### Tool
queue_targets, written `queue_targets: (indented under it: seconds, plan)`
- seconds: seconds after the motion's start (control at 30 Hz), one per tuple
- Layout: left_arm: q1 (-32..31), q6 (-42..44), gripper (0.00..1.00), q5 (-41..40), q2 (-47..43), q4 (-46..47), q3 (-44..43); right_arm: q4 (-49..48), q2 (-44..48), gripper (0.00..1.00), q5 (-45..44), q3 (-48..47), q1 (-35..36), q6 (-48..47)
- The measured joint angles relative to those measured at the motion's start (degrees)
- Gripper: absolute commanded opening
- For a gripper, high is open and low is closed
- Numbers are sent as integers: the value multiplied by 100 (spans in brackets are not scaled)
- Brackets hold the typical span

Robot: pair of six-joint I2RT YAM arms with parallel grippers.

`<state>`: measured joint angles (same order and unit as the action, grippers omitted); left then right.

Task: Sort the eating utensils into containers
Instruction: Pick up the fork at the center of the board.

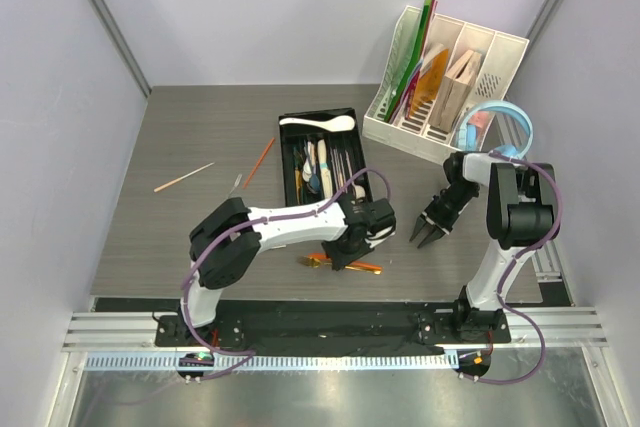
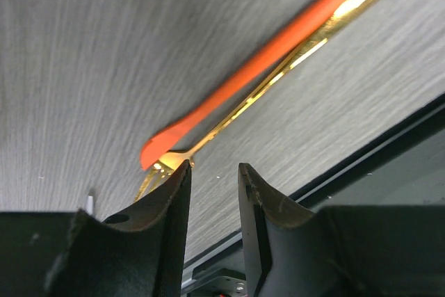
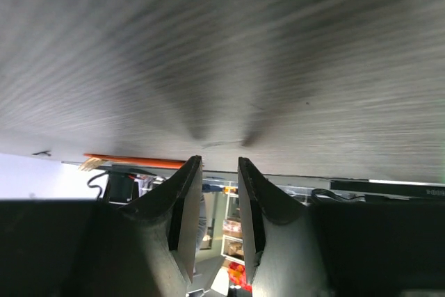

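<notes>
My left gripper [image 2: 214, 175] sat low by the near table [image 3: 222, 46] edge, jaws slightly apart and empty. I'd say it was lined up on the gold fork [image 2: 208, 138] under the orange utensil [image 2: 278, 46], both well short of the black cutlery tray [image 1: 318, 115]. The right gripper [image 3: 215, 172] hung aside, jaws a bit apart, empty, probably just keeping clear.

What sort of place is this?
Probably a robotics test booth, not a kitchen: plain walls box in a grey table, the left arm and right arm are bolted to its near edge, and a cutlery tray sits near a file organiser.
</notes>
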<state>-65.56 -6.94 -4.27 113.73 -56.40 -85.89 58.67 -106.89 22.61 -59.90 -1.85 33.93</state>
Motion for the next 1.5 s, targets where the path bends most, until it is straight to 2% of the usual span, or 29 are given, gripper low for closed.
queue_targets:
  seconds: [1.5]
  plan:
    - [-90, 20, 31, -70, 221, 219, 214, -164, 155, 33, 94, 173, 0, 70]
